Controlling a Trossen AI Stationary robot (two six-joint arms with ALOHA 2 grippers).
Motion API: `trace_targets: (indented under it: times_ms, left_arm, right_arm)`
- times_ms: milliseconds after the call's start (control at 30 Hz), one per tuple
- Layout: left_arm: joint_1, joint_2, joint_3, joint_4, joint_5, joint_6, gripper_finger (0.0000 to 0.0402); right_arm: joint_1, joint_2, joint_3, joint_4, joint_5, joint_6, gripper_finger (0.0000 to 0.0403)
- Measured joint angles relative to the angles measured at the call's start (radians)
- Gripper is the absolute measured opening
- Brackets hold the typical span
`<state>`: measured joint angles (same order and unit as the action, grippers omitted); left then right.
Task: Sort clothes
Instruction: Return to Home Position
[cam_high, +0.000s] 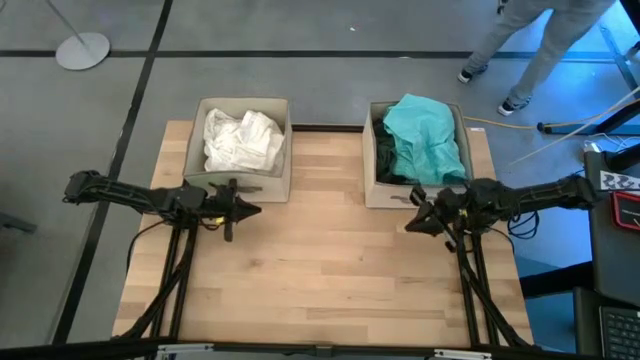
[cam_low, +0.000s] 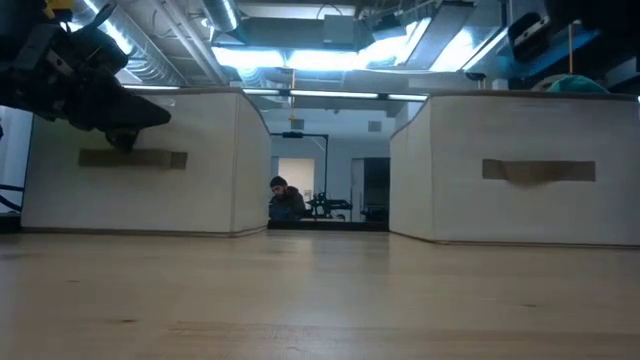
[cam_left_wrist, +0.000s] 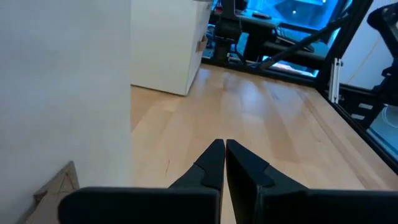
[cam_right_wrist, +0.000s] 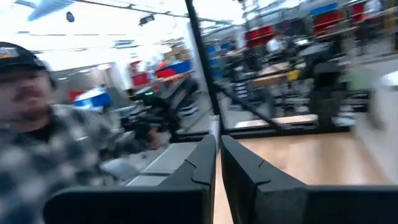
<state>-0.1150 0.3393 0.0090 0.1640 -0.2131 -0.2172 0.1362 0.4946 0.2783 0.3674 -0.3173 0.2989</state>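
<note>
Clothes all in boxes. Left claw (cam_high: 257, 210) and right claw (cam_high: 409, 226), both pressed together, hover over the counter (cam_high: 330, 270). The high view shows contents: white garments (cam_high: 243, 140) fill the left box (cam_high: 197, 140); a teal garment (cam_high: 428, 135) lies over a dark one (cam_high: 385, 160) in the right box (cam_high: 383, 195).

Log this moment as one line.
left gripper shut by left box | right gripper shut by right box | white clothes in left box | teal garment in right box

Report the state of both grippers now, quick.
Left gripper: jaws shut, empty, over the table in front of the left fabric bin.
Right gripper: jaws shut, empty, in front of the right fabric bin.
</note>
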Motion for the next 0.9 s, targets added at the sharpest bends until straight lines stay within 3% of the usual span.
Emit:
trace_targets:
  times_ms: [100,400,667,900]
  left_arm:
    - [0.000,0.000,0.000,0.000,-0.006,-0.001,0.0008]
    - [0.000,0.000,0.000,0.001,-0.026,-0.013,0.0008]
    - [0.000,0.000,0.000,-0.004,-0.026,-0.014,0.0008]
    - [0.000,0.000,0.000,-0.004,-0.026,-0.016,0.0008]
  right_arm:
    - [0.092,0.029,0.000,0.024,0.075,-0.004,0.0028]
    - [0.365,0.231,0.001,0.018,0.646,-0.098,0.0028]
    - [0.381,0.232,-0.099,0.123,0.665,-0.106,0.0028]
    - [0.370,0.077,-0.260,0.206,0.666,-0.110,0.0028]
